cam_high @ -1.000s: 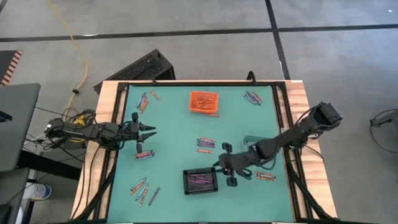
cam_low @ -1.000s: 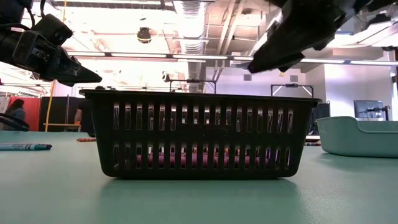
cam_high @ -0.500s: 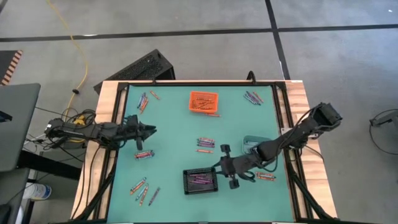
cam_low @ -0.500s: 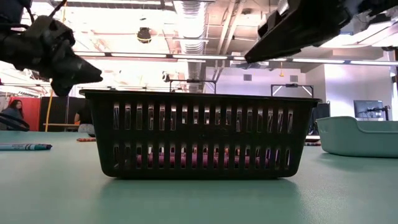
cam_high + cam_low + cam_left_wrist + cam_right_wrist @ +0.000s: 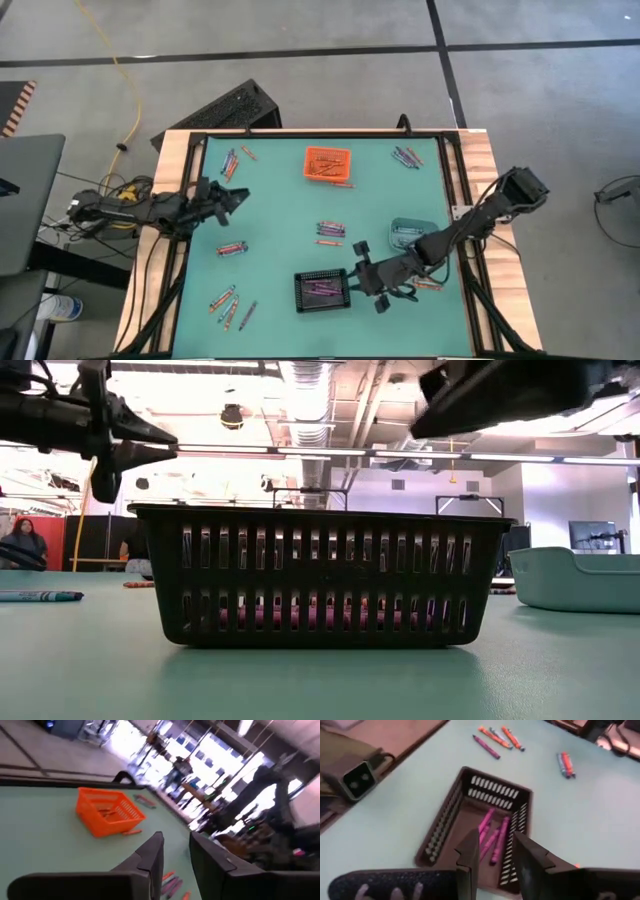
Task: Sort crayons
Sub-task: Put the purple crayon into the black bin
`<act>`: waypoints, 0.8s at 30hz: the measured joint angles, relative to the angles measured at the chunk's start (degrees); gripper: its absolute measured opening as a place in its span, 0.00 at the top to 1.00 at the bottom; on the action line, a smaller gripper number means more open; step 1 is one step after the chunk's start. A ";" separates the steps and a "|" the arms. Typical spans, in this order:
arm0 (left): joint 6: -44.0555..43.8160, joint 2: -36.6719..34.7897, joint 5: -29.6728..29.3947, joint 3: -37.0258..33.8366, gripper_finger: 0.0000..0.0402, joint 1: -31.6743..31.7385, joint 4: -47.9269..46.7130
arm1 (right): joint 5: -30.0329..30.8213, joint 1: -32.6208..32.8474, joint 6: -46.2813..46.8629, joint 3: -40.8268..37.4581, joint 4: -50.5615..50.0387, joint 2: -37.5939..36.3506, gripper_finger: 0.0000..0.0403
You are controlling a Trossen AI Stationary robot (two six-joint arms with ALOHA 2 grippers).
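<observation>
Crayons lie in small groups on the green table: at the far left [image 5: 232, 160], far right [image 5: 406, 156], centre [image 5: 331, 230], left [image 5: 231, 248], near left [image 5: 228, 300] and right [image 5: 427, 284]. Purple crayons [image 5: 492, 835] lie in the black bin [image 5: 322, 290]. My right gripper [image 5: 356, 277] hangs open and empty above the black bin's right end, which shows between its fingers in the right wrist view [image 5: 492, 852]. My left gripper [image 5: 238, 194] is open and empty, raised over the table's left side; in its wrist view [image 5: 175, 852] it points toward the orange bin [image 5: 107, 810].
The orange bin [image 5: 327, 164] holds orange crayons at the far middle, with one orange crayon [image 5: 340, 185] beside it. A teal bin [image 5: 412, 232] stands at the right, next to my right arm. A blue crayon [image 5: 40, 596] lies at the left of the low view.
My left gripper has risen, gone a little toward the table's far edge and turned about its own axis. My right gripper has gone toward the near edge, alongside the black bin's right end.
</observation>
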 joint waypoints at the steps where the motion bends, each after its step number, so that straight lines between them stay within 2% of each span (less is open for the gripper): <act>1: 0.20 1.84 -0.01 0.94 0.81 0.34 -0.61 | -0.02 -0.39 -0.98 -0.05 -0.04 0.06 0.73; 8: 0.74 17.48 0.76 11.40 0.87 1.58 -8.31 | -0.04 -4.82 -4.19 -0.07 2.18 0.13 0.73; 13: 1.08 24.53 7.65 25.92 0.88 1.59 -28.62 | -0.04 -7.69 -1.47 -0.07 0.91 0.13 0.73; 16: -4.73 28.46 8.07 34.08 0.88 1.46 -41.40 | -0.06 -8.57 0.13 -0.07 -1.79 0.12 0.73; 19: -11.10 32.08 10.26 39.02 0.88 0.98 -49.30 | -0.05 -8.35 0.79 -0.07 -6.41 0.12 0.73; 24: -17.92 37.73 20.81 40.06 0.88 -0.14 -52.68 | -0.07 -6.52 0.82 -0.13 -10.45 0.11 0.73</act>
